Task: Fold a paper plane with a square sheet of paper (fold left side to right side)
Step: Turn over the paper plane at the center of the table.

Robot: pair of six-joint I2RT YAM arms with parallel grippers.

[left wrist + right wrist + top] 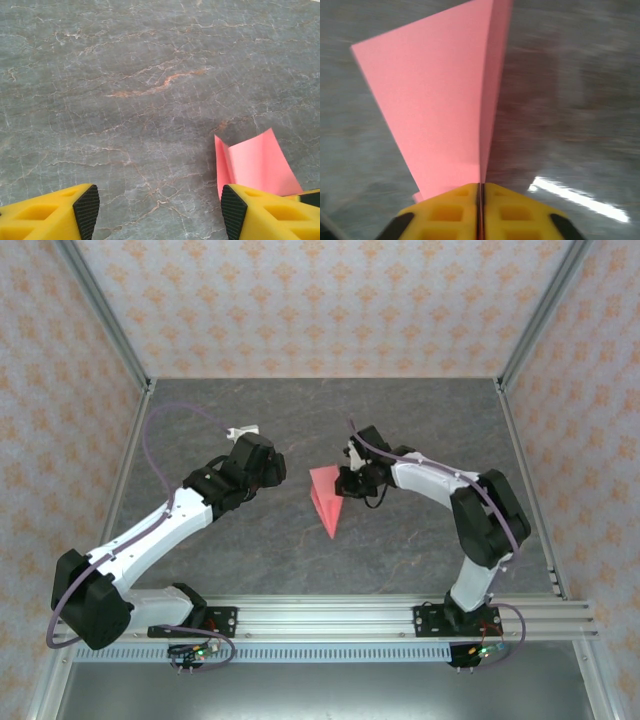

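Note:
The salmon-pink paper, folded into a narrow pointed paper plane (pixel 326 502), lies near the middle of the grey table with its tip toward the near edge. My right gripper (pixel 346 483) is shut on its right edge; in the right wrist view the yellow fingers (pixel 455 210) pinch the paper plane (pixel 440 100) along a raised crease at the right gripper (pixel 480 189). My left gripper (pixel 282 473) hovers just left of the paper, open and empty. In the left wrist view the left gripper (pixel 159 212) spans bare table, with the paper plane (pixel 255 165) just behind its right finger (pixel 260 215).
Aluminium posts (pixel 530 315) frame the back corners, and a rail (pixel 400 618) runs along the near edge. Patterned walls enclose the table (pixel 420 420).

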